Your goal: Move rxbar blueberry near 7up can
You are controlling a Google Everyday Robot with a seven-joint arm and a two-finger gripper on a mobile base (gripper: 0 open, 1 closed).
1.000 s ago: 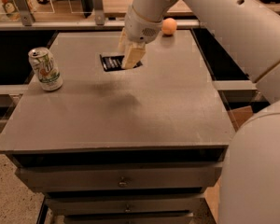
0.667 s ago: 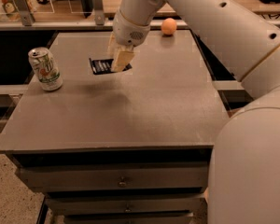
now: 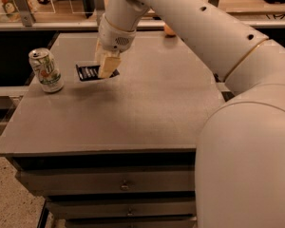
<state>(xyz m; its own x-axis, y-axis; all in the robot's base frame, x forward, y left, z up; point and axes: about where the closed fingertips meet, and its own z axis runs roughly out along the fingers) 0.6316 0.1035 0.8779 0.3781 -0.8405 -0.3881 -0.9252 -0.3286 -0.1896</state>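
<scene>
The rxbar blueberry (image 3: pixel 89 72) is a flat dark navy bar with pale lettering, held just above the grey table top, left of the middle. My gripper (image 3: pixel 106 69) reaches down from the white arm and is shut on the bar's right end. The 7up can (image 3: pixel 46 70) stands upright near the table's left edge, a short way left of the bar, not touching it.
An orange fruit (image 3: pixel 168 30) lies at the table's far edge, partly hidden behind my arm. The grey table (image 3: pixel 147 113) has drawers below its front edge. My white arm fills the right side. A counter with glass panels runs behind.
My gripper has carried the bar leftwards, from near the table's middle toward the 7up can. The can has not moved.
</scene>
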